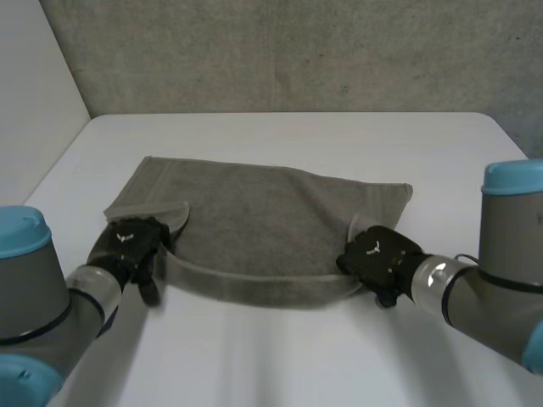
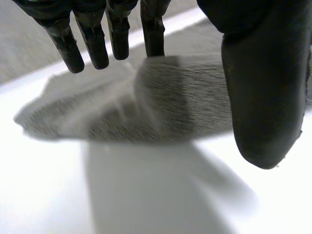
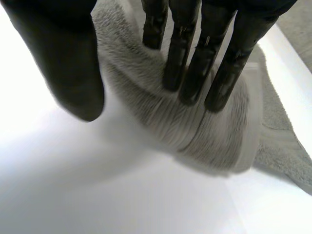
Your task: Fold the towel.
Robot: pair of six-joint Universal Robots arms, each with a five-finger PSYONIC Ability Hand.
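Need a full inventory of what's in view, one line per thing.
towel: 1, grey, spread on the middle of the table, near corners lifted at the hands
table: 1, white, under the towel
back wall: 1, grey, behind the table
side wall: 1, pale, beyond the table's left edge
left arm: 1, grey with light-blue cap, near left
right arm: 1, grey with light-blue cap, near right
left hand: 1, black, at the towel's near left corner, fingers straight, thumb apart
right hand: 1, black, at the towel's near right corner, half-closed fingers on the cloth, thumb apart
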